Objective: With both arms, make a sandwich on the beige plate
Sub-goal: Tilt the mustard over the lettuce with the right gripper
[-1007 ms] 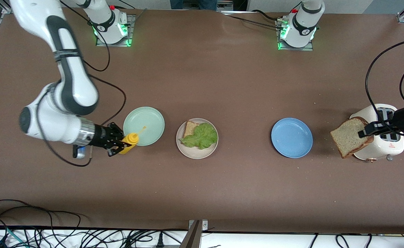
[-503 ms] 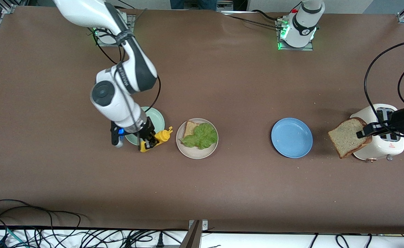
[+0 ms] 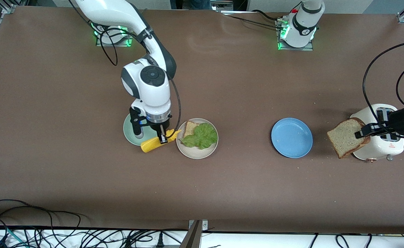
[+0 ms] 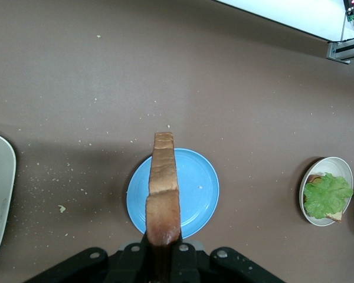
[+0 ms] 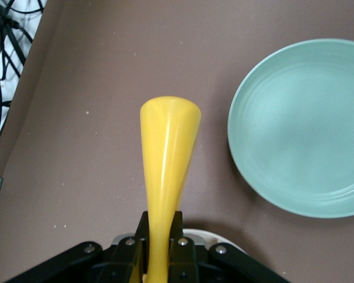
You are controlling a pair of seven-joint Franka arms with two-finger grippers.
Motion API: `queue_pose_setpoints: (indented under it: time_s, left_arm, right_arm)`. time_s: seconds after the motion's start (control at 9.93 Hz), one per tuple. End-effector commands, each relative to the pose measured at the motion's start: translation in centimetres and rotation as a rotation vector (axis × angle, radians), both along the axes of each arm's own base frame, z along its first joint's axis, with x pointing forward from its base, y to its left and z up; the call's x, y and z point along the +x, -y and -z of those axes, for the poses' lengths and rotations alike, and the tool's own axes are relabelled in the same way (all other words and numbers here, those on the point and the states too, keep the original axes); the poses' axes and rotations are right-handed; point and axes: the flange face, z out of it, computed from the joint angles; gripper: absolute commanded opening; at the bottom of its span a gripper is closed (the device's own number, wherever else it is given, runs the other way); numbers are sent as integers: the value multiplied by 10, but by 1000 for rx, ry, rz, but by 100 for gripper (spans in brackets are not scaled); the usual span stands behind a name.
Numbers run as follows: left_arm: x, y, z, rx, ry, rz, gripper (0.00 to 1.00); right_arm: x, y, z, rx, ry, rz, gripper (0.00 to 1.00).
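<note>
- Sandwich (image 3: 199, 135) parts lie on the beige plate (image 3: 197, 153) near the middle of the brown table (image 3: 222, 189): one bread slice with a ruffled green lettuce leaf (image 3: 202, 136) on top of it, no upper slice on it yet.
- Beside the beige plate, toward the right arm's end of the table, sits a mint-green plate (image 3: 130, 134); the two are close but apart.
- The right gripper (image 3: 163, 139) hangs over the gap between those two plates, its fingers pinching a yellow squeeze bottle (image 3: 152, 144) that lies tilted nearly flat, nozzle end toward the beige plate.
- Well apart from the beige plate, toward the left arm's end, lies a blue plate (image 3: 291, 137), with a white toaster (image 3: 381, 146) standing farther out toward that same end.
- The left gripper (image 3: 366, 131) is over the table just beside the toaster, clamped on the second bread slice (image 3: 346, 137), which hangs edge-down.
- In the left wrist view that slice (image 4: 163, 197) shows crust-on, above the blue plate (image 4: 194, 183).
- Crumbs dot the table around the blue plate.
- Black cables (image 3: 50, 234) tangle along the table's edge nearest the front camera, much nearer that camera than the beige plate.
</note>
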Motion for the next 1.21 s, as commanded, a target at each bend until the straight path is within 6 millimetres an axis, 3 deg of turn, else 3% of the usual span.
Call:
queue_pose_setpoints:
  time_s: [0.0, 0.1, 0.3, 0.5, 1.11]
  left_arm:
    - [2, 1, -4, -30, 2, -13, 0]
    - [2, 1, -4, -30, 2, -13, 0]
    - [2, 1, -3, -30, 0, -13, 0]
    - [2, 2, -3, -30, 0, -12, 0]
    - [2, 3, -3, -56, -1, -20, 0]
  right_arm:
    - [3, -28, 4, -61, 94, -14, 15]
    - [1, -41, 2, -81, 133, -36, 8]
    - [-2, -69, 17, -155, 214, -72, 1]
    - [-16, -88, 30, -256, 270, -141, 0]
    - [-33, -99, 52, -574, 414, -245, 0]
